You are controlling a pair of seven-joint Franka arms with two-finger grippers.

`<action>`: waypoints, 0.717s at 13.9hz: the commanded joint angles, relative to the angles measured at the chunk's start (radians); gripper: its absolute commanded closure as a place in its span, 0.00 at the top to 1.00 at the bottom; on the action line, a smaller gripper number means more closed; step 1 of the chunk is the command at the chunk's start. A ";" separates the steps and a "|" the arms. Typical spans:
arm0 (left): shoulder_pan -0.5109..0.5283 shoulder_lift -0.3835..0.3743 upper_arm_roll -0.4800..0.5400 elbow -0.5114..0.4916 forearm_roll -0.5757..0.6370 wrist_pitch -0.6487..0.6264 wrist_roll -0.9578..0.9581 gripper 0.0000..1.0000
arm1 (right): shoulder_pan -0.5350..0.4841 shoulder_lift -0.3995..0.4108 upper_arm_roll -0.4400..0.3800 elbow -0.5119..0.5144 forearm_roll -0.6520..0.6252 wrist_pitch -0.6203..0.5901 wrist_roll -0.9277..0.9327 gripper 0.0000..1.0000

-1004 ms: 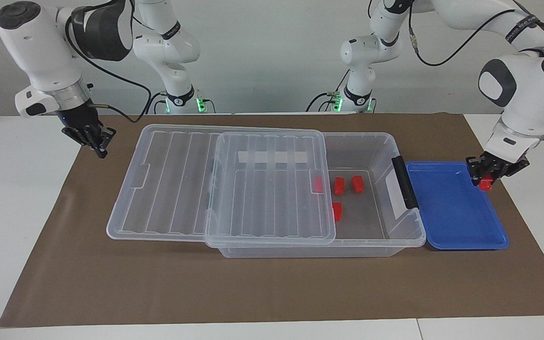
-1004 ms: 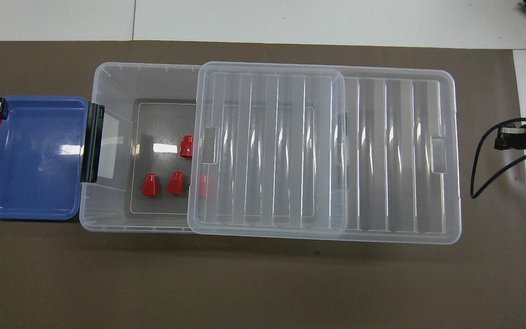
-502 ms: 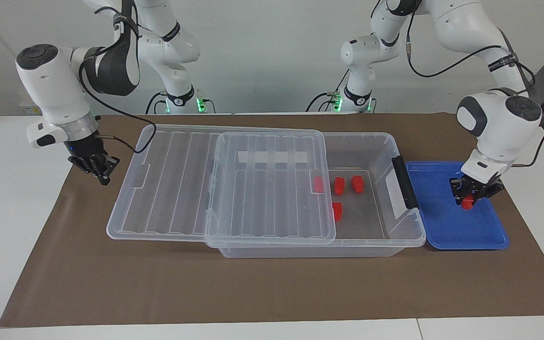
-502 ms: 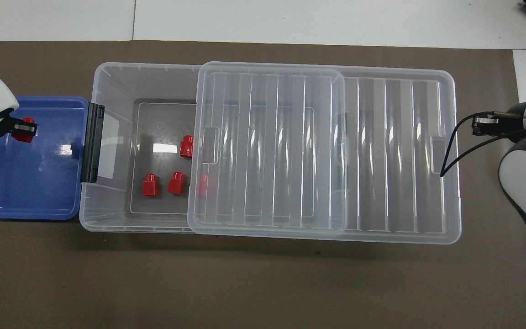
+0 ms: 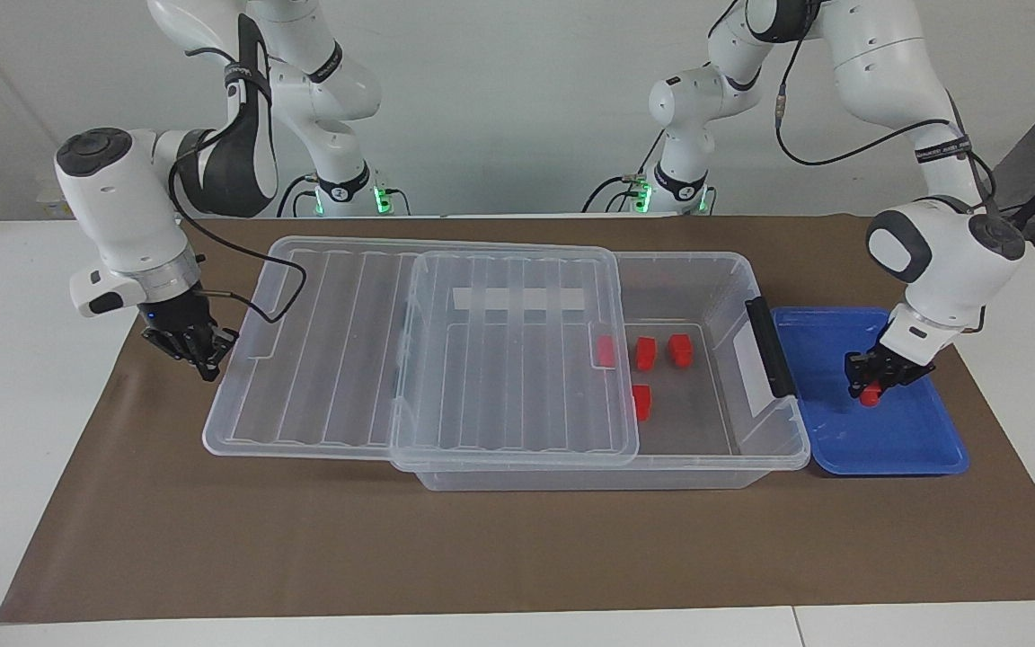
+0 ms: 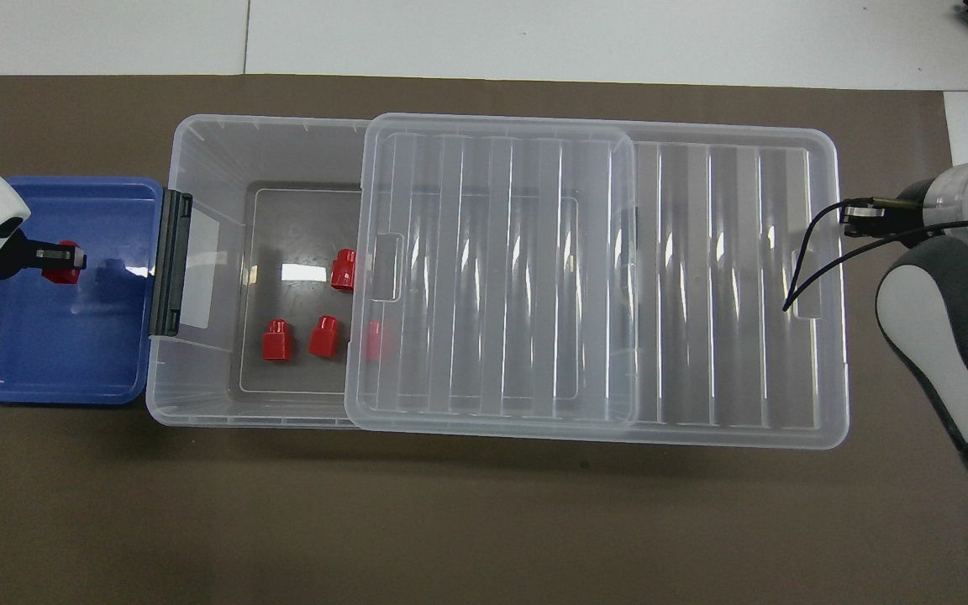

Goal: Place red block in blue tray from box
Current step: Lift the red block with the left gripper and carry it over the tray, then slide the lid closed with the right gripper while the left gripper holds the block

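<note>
The left gripper point(image 5: 873, 385) is clamped on a red block point(image 5: 871, 394) and sits low inside the blue tray point(image 5: 877, 449), with the block at or just above the tray floor; whether it touches the floor cannot be told. In the overhead view the same gripper point(image 6: 51, 260) and block point(image 6: 64, 261) lie over the half of the tray that is farther from the robots. The tray stands on the brown mat point(image 5: 517, 557) on the counter, at the left arm's end, just beside the clear box point(image 5: 715, 270) and its black clip handle point(image 5: 769, 346). The box lid point(image 5: 517, 359) is slid toward the right arm's end, leaving the end of the box next to the tray uncovered. Three red blocks point(image 5: 646, 353) lie in the open part of the box floor, and a fourth point(image 5: 605, 350) shows through the lid's edge. The right gripper point(image 5: 190, 346) hangs low by the lid's outer end at the right arm's end of the counter, with nothing seen between its fingers; how wide it stands cannot be told.
</note>
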 commanded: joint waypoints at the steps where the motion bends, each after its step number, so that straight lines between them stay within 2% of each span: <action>1: 0.010 -0.012 -0.008 -0.030 -0.023 0.027 0.020 0.00 | -0.003 0.003 0.019 0.004 0.010 0.011 -0.027 0.00; 10: 0.003 0.002 -0.006 -0.109 -0.024 0.164 0.009 0.00 | 0.002 0.001 0.128 0.004 0.022 -0.018 -0.102 0.00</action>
